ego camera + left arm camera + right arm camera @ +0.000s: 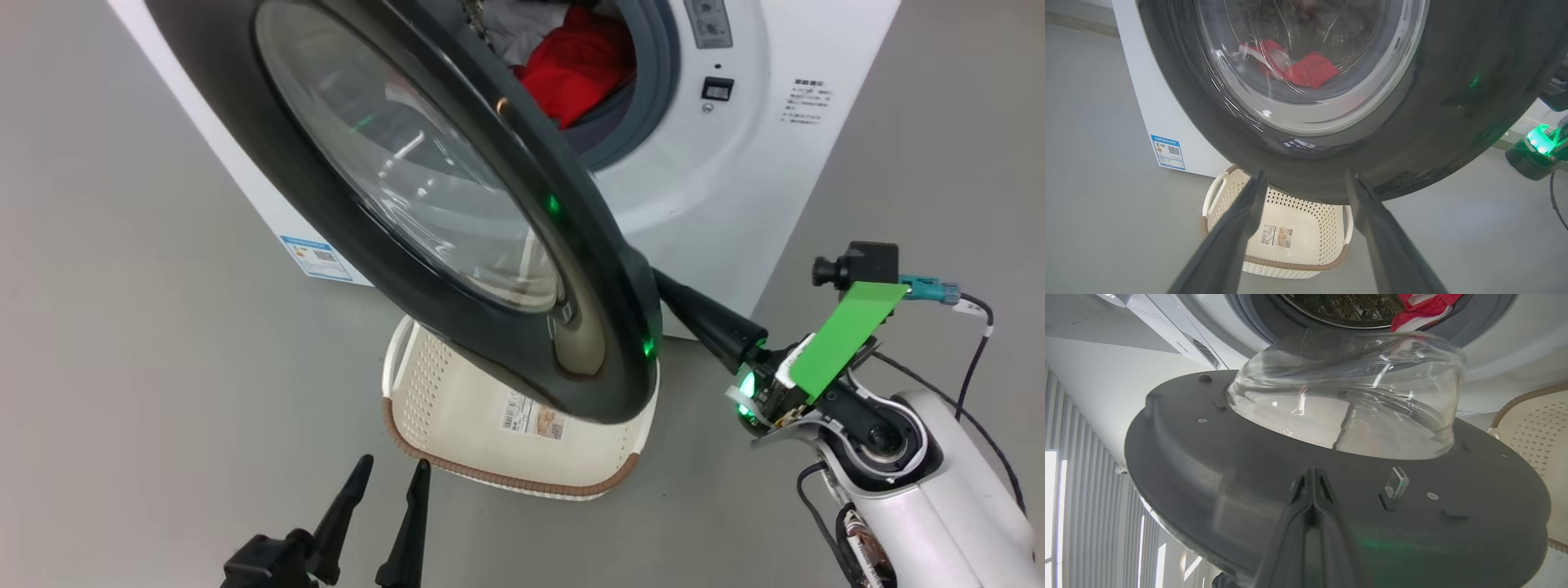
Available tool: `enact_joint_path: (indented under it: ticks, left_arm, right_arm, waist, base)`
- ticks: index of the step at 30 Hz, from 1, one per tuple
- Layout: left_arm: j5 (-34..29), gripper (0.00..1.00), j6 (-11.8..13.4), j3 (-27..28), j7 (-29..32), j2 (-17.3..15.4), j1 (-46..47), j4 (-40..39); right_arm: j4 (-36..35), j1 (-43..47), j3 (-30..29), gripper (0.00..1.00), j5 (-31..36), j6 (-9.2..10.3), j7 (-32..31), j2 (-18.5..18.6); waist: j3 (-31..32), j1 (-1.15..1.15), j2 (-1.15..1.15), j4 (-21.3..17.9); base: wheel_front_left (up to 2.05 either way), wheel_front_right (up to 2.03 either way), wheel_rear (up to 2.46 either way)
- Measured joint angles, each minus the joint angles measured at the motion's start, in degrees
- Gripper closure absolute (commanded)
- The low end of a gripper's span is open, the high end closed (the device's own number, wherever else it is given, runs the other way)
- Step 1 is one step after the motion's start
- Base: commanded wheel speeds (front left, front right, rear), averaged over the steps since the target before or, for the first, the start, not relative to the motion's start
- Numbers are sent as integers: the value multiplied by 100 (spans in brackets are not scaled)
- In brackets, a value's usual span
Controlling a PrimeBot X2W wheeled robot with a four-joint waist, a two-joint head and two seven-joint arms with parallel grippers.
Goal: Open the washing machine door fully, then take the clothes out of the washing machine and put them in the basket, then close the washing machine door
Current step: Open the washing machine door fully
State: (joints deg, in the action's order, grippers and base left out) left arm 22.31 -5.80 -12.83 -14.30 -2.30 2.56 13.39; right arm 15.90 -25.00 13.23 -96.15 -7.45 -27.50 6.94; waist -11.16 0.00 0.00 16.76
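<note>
The washing machine door [408, 180] stands part-open, swung out above the basket [506, 482]. The right gripper [1312, 477] has its fingers pinched tight together, gripping nothing, with the tips set against the door's grey inner face just below the glass bowl. The left gripper [393, 464] hangs low, fingers spread wide and empty, just in front of the glossy outer rim. That door looks rigid, hinged and probably weighty, and the rim looks slick, so I'd push on the flat inner panel near the free edge, never the glass. Red clothes [580, 65] wait inside the washing machine [718, 188].
</note>
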Motion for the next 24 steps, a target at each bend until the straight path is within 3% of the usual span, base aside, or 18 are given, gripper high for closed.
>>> enact_joint_path:
  ticks: [24]
  left_arm:
    - [-3,0,78,29,0,-2,-256,-16]
  right_arm:
    - [-115,554,421,100,245,1,-324,-255]
  waist:
    - [462,0,0,930]
  base:
    - [0,0,0]
